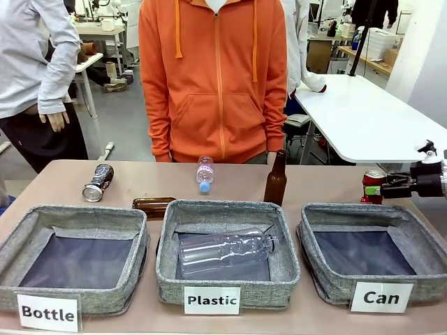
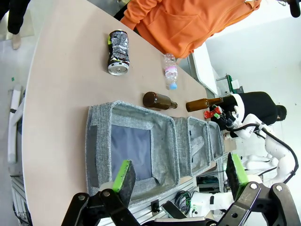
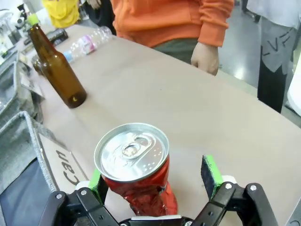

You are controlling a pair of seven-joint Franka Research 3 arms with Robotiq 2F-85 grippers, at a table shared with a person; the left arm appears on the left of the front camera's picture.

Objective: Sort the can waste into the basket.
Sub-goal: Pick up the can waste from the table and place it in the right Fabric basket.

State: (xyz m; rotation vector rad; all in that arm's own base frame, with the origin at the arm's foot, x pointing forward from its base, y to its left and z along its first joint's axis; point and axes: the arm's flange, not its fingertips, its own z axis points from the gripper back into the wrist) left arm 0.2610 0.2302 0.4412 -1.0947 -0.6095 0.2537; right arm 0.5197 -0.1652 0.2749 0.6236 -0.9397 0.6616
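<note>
Three grey woven-fabric baskets with dark lining sit along the near edge of the tan table in the front view: the "Bottle" basket, the "Plastic" basket with a clear plastic bottle lying in it, and the "Can" basket. Just behind the "Can" basket the shiny red metal can stands upright with the right gripper at it. The crumpled silver can with dark printing lies on its side far to the left, well apart from that basket. In the left wrist view, the left gripper is held back on the near side of the "Bottle" basket, its fingers spread wide and holding nothing; the silver can lies beyond. In the right wrist view, the right gripper is spread around the red can: one green pad sits close against its side, while the other is apart from it. An upright brown glass bottle stands farther off.
</note>
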